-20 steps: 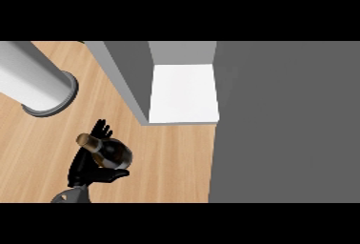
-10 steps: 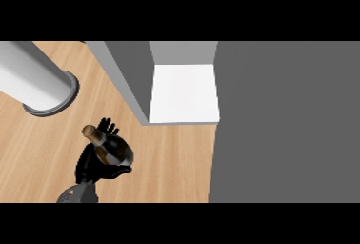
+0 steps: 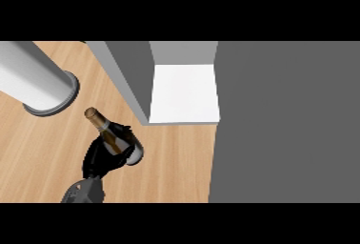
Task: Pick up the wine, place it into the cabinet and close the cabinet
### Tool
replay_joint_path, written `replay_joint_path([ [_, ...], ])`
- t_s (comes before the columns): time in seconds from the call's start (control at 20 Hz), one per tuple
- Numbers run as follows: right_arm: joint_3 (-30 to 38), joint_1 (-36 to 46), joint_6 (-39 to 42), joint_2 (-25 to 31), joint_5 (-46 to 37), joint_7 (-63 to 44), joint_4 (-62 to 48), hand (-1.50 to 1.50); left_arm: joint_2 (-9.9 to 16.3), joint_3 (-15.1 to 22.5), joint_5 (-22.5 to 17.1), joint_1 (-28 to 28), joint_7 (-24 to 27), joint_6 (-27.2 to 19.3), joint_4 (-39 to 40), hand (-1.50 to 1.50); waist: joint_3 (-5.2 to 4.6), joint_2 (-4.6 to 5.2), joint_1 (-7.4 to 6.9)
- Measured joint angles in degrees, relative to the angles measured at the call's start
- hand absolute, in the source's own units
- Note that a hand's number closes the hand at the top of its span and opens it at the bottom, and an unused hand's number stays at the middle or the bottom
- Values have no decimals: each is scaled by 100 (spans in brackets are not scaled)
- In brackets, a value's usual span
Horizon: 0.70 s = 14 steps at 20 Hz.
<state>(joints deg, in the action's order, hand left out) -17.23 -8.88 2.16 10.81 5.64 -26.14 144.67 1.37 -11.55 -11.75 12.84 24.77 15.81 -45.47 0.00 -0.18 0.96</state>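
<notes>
Bottle: dark glass wine bottle with a gold-foil neck (image 3: pixel 111 136), held above the light wooden desk (image 3: pixel 42 147), neck pointing to 11 o'clock.
Hand: black left hand (image 3: pixel 105 157), fingers curled round the bottle's body from 7 o'clock.
Cabinet: grey open cabinet with a white shelf (image 3: pixel 184 93), at 2 o'clock from the bottle.
Cylinder: grey cylinder (image 3: pixel 38 83) at 10 o'clock.

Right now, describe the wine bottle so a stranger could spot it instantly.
On the wooden counter, look left of the open white cabinet, below the large grey cylinder. There the left hand grips the wine bottle: dark glass, tan-capped neck pointing up-left.
</notes>
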Motion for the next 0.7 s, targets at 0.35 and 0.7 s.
replay_joint_path([
  [0.35,157,12,74,3,35,4,-6,-150,-31,194,219,127,276,-355,-11,150,-1,0,-7],
  [0.7,119,40,70,-82,30,32,-39,-150,-86,359,72,-231,846,-445,-430,150,0,-13,-47],
])
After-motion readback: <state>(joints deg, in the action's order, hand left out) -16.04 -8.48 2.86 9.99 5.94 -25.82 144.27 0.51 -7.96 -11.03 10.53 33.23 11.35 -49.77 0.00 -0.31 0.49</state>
